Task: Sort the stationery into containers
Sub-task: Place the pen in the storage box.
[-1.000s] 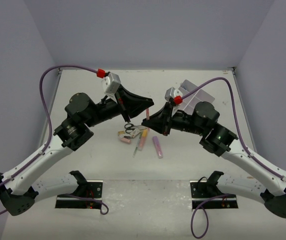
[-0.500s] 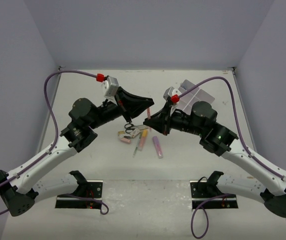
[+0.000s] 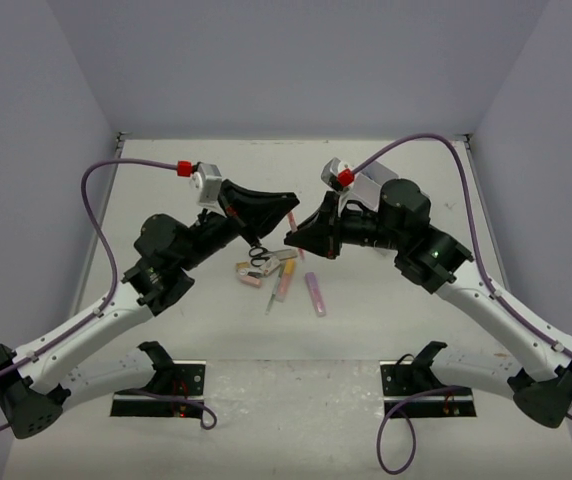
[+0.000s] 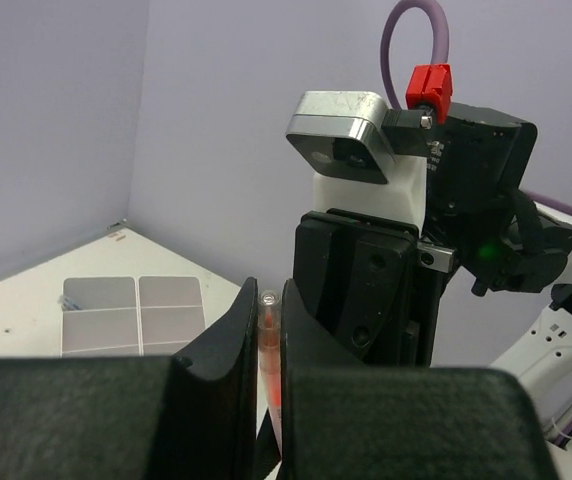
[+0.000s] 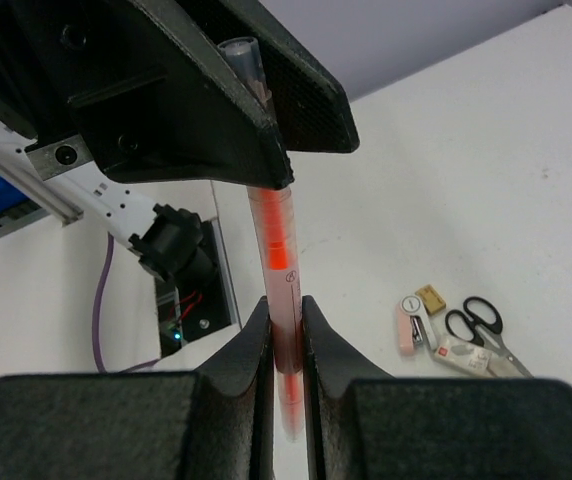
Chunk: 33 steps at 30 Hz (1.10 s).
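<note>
Where the orange marker point(image 5: 274, 230) was: aloft over the table point(image 5: 466, 150), spanning both grippers.
Left gripper point(image 4: 269, 300): clamped on one end of it.
Right gripper point(image 5: 284, 310): clamped on the other end.

Top camera high, distant; wrist cameras close, both showing orange marker point(image 5: 278, 240).

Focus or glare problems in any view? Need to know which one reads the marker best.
Top external: even soft light, faint shadows, no glare. Left wrist: left fingers dark and soft up close, with the orange marker between them slightly blurred; the containers behind read clearly. Right wrist: marker body sharp, its lower tip smeared near the right fingers; scissors on the table crisp.
</note>
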Available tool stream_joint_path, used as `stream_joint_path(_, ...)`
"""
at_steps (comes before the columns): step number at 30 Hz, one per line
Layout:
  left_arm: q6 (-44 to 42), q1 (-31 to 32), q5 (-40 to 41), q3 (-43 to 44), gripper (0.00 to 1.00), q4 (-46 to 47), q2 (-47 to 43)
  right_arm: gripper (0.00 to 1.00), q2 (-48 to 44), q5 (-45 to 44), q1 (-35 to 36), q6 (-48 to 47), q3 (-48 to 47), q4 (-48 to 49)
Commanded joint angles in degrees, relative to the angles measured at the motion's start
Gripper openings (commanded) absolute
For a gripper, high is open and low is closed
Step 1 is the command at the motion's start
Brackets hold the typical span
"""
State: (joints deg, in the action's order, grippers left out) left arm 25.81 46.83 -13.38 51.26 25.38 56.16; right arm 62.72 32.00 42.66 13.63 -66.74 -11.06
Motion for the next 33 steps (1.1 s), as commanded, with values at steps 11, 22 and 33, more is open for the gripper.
stream_joint_path(11, -7.91, 2.92, -7.65, 15.52, 0.03, -20.88, 5.05, 0.00, 2.86, -4.10, 4.18, 0.96, 2.69, 20.27)
stream_joint_path(22, -10.17, 2.92, 34.64, 17.00, 1.00, -26.11, -3.99, 0.00, 8.73, -14.44, 1.31, 2.06, 4.10, 21.12)
stream_joint_path(33, -9.89, 2.92, 44.55, 6.80, 1.00, -50.50, -18.10, 0.00, 18.50, -56.58, -16.51, -0.99, -2.49, 14.66)
